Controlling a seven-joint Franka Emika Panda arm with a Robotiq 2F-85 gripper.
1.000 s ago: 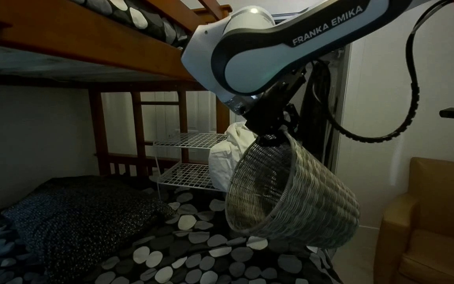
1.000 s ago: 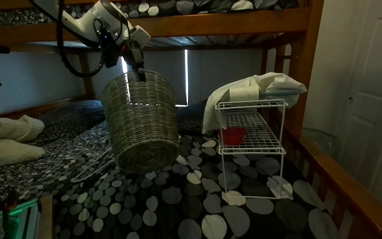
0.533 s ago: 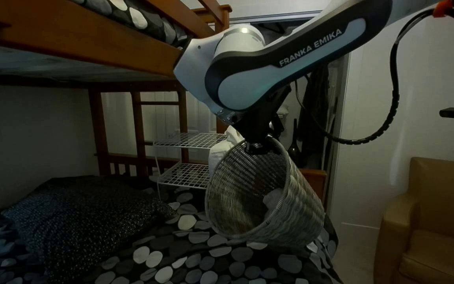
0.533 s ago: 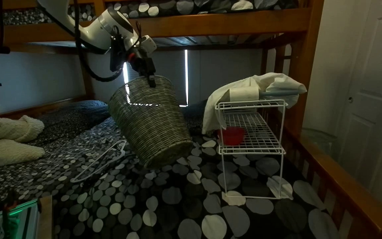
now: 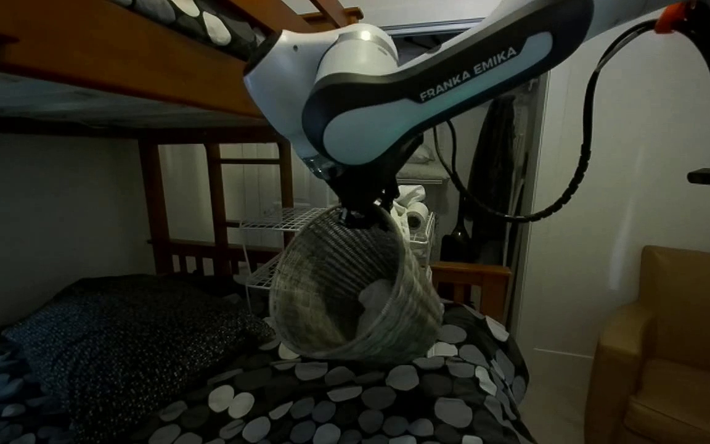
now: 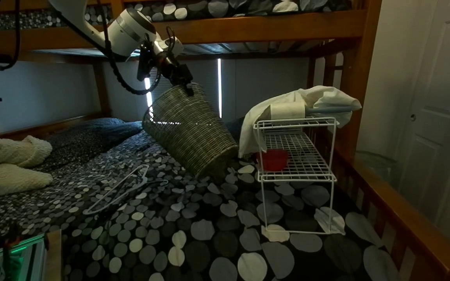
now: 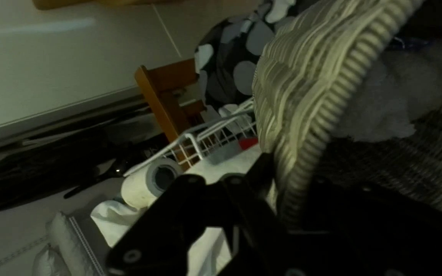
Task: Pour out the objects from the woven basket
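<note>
The woven basket (image 5: 420,314) hangs in the air above the bed, tilted on its side. Its open mouth faces the camera in an exterior view. In an exterior view its base points down and right, and the basket (image 6: 190,132) leans strongly. My gripper (image 5: 358,216) is shut on the upper rim, with one finger inside and one outside. The gripper also shows in an exterior view (image 6: 189,89). In the wrist view the rim of the basket (image 7: 301,69) passes between the dark fingers (image 7: 282,180). A soft greyish-white object (image 5: 375,302) lies inside, also seen in the wrist view (image 7: 390,92).
A white wire rack (image 6: 297,175) with white cloth (image 6: 322,97), a paper roll (image 5: 416,216) and a red bowl (image 6: 272,160) stands on the bed. A hanger (image 6: 119,191) lies on the bedspread. A dark pillow (image 5: 139,339) is nearby. The upper bunk rail (image 6: 248,29) runs overhead.
The arm and basket have moved left in an exterior view and right in another. The basket has tilted further and its mouth has turned towards a camera, showing the greyish-white object inside.
</note>
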